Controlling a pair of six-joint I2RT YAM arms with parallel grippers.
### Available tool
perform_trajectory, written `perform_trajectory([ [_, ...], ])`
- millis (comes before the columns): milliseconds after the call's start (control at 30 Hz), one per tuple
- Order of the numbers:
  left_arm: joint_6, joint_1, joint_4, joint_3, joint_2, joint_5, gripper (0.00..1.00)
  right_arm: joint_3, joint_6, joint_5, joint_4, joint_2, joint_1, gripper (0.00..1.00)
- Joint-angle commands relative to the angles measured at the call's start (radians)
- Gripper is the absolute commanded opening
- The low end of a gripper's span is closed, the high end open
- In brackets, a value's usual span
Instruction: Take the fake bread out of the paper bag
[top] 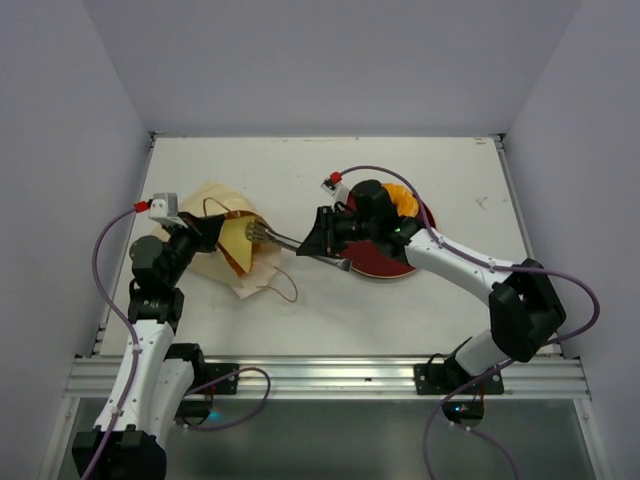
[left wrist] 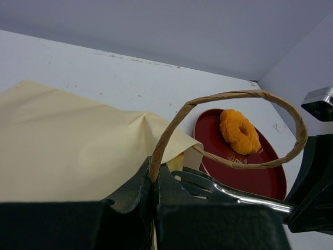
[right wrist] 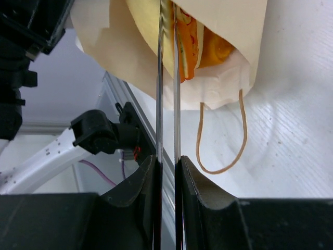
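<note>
Pinching paper bag (top: 215,205) rim with left fingers (left wrist: 132,190), my right fingers (right wrist: 205,192) clamp tongs into its mouth; doughnut (left wrist: 239,130) on red plate (left wrist: 268,179) at three o'clock, more bread (right wrist: 216,44) inside.

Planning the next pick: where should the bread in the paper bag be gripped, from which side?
Probably the bread by its orange edge at the mouth of the paper bag, coming from the red plate side, as the tongs do: the bag lies sideways, mouth toward the plate, paper covering the rest.
</note>
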Motion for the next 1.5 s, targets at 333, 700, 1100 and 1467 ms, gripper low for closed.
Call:
perform_trajectory([
  [333, -0.064, -0.005, 0.136, 0.050, 0.040, -0.087, 0.00, 0.027, -0.294, -0.036, -0.249, -0.161, -0.011, 0.00],
  [700, -0.041, -0.004, 0.108, 0.057, 0.025, -0.109, 0.00, 0.055, -0.428, -0.007, -0.376, -0.289, -0.013, 0.00],
  [1100, 0.016, -0.005, 0.047, 0.090, 0.026, -0.129, 0.00, 0.033, -0.578, -0.018, -0.553, -0.482, -0.088, 0.00],
  [1467, 0.075, -0.004, -0.025, 0.113, -0.010, -0.129, 0.00, 0.022, -0.604, -0.155, -0.663, -0.559, -0.377, 0.00],
])
